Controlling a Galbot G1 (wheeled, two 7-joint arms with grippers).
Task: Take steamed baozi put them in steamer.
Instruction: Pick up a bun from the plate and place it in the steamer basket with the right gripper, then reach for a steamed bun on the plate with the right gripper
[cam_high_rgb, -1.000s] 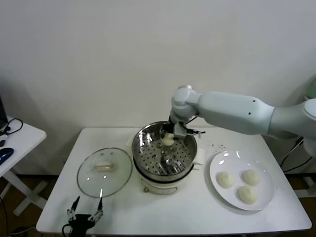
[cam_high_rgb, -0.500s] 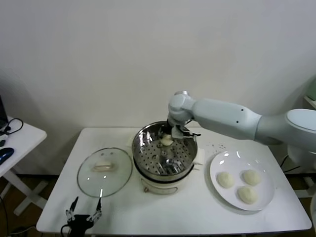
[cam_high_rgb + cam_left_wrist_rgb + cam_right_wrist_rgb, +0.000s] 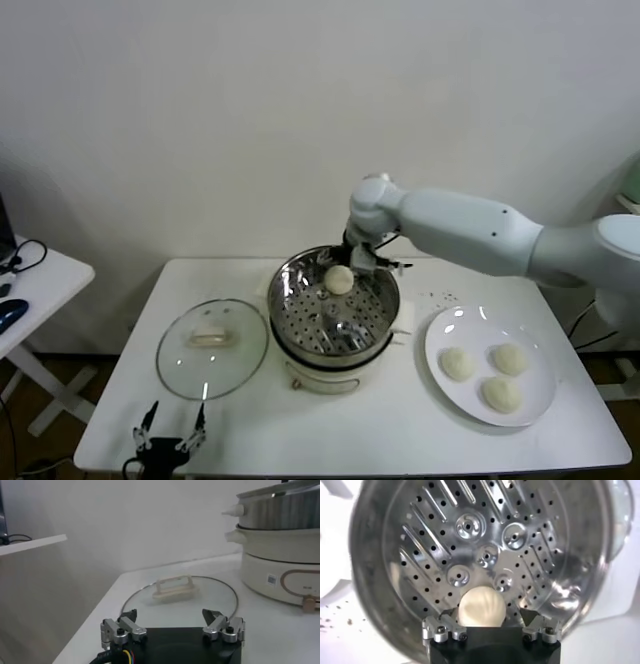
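Right wrist view: baozi between open right fingers, inside steamer.

Baozi and steamer

One cream-white bun sits on the perforated floor at the far side of the shiny round steamer; three more baozi lie on a plate to its right.

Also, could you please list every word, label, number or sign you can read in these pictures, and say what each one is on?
No text can be read anywhere.
Small square label on the cream base of the steamer: too small to read.
Outlined control panel beside that label: no legible markings.
Glass lid, plate, baozi and both grippers: no visible text.
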